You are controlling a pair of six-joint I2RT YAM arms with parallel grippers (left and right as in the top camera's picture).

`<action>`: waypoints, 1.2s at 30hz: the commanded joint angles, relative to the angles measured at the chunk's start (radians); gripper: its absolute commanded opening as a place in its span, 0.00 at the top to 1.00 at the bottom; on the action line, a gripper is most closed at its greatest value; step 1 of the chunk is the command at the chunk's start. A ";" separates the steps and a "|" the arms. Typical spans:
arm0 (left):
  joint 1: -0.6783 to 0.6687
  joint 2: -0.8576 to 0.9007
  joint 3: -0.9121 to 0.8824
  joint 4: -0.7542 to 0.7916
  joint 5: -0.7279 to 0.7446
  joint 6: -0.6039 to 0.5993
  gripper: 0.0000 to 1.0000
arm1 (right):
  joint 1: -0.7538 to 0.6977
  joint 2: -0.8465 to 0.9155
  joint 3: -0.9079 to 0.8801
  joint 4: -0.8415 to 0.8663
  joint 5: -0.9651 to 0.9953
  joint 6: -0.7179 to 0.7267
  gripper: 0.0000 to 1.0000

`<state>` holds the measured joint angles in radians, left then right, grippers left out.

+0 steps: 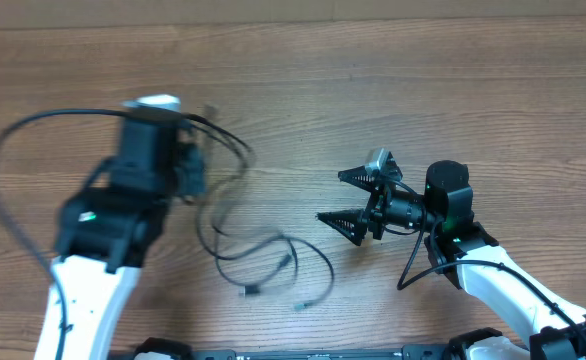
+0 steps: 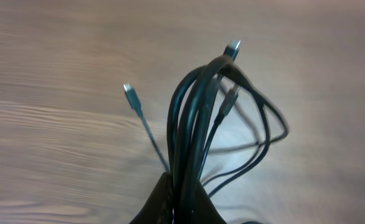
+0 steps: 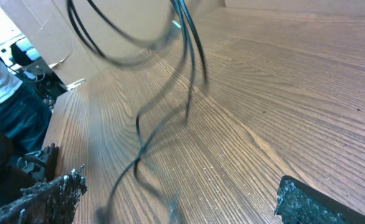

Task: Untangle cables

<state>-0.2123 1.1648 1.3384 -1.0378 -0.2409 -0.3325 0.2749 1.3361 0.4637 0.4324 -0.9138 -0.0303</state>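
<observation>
Left gripper (image 2: 177,198) is clamping the bunched cables (image 2: 192,124) at left while right gripper (image 1: 348,201) is hovering, jaws apart; untangling looks barely begun.

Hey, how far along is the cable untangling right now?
Nothing looks separated yet. In hand: the left gripper is shut on a bunch of cables. The right gripper is open and empty. Still to do: pulling them apart.

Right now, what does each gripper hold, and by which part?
The left gripper clamps the thin black cables by their bunched strands; the open right gripper holds nothing.
</observation>
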 commanded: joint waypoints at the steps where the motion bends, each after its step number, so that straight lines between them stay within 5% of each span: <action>1: 0.124 -0.018 0.100 -0.046 -0.081 -0.042 0.96 | -0.001 -0.002 0.000 0.003 0.009 -0.001 0.00; 7: 0.322 -0.018 0.219 -0.085 -0.046 -0.053 0.96 | -0.001 -0.002 0.000 0.003 0.024 -0.001 0.00; 14: 0.377 -0.018 0.311 -0.063 -0.053 -0.053 0.96 | -0.001 -0.002 0.000 0.003 0.024 -0.001 0.00; 27: 0.262 0.099 0.314 -0.090 0.379 0.006 0.96 | -0.001 -0.002 0.000 0.007 0.024 0.000 0.00; 36: 0.074 0.318 0.313 -0.140 0.399 0.050 0.96 | -0.001 -0.002 0.000 0.006 0.024 0.000 0.00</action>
<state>-0.0956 1.4372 1.6306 -1.1683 0.1204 -0.3138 0.2749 1.3361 0.4637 0.4335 -0.8974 -0.0296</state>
